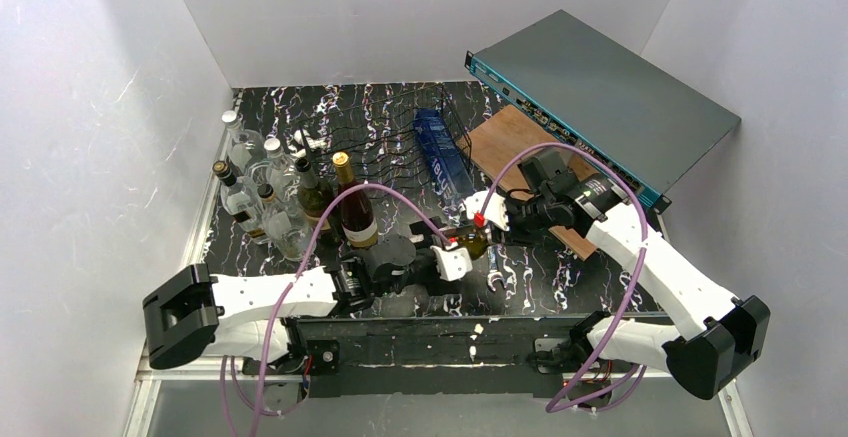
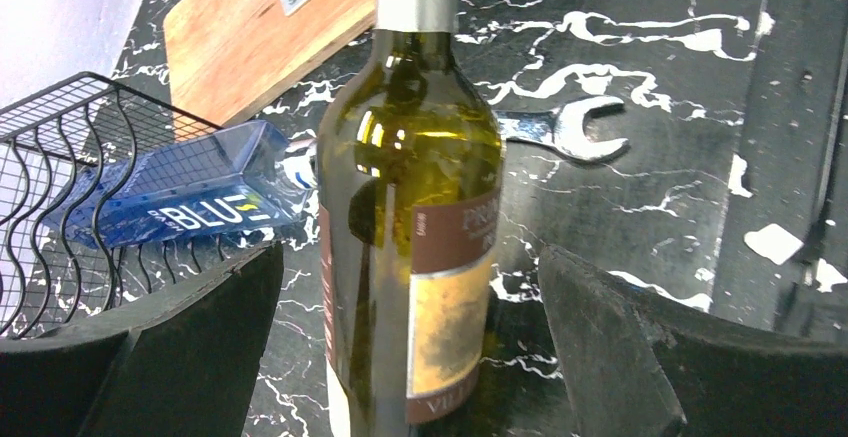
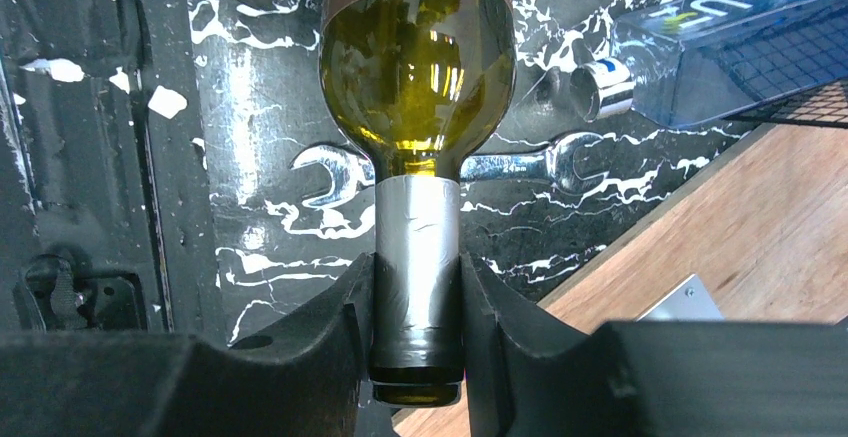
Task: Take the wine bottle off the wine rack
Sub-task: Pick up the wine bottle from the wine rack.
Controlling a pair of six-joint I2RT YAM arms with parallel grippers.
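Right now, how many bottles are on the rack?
1: the blue bottle lies at the right end of the rack. The wine bottle is off it, gripped by the right tool. None looks hidden.

a: how many bottles?
b: i count one green wine bottle [image 2: 410, 207], one blue bottle [image 2: 190, 202], roughly six standing bottles [image 1: 315, 197].
a: other things?
b: one wine rack [image 1: 395, 137], one wrench [image 2: 565, 137], one wooden board [image 2: 250, 37], one grey box [image 1: 610, 87].
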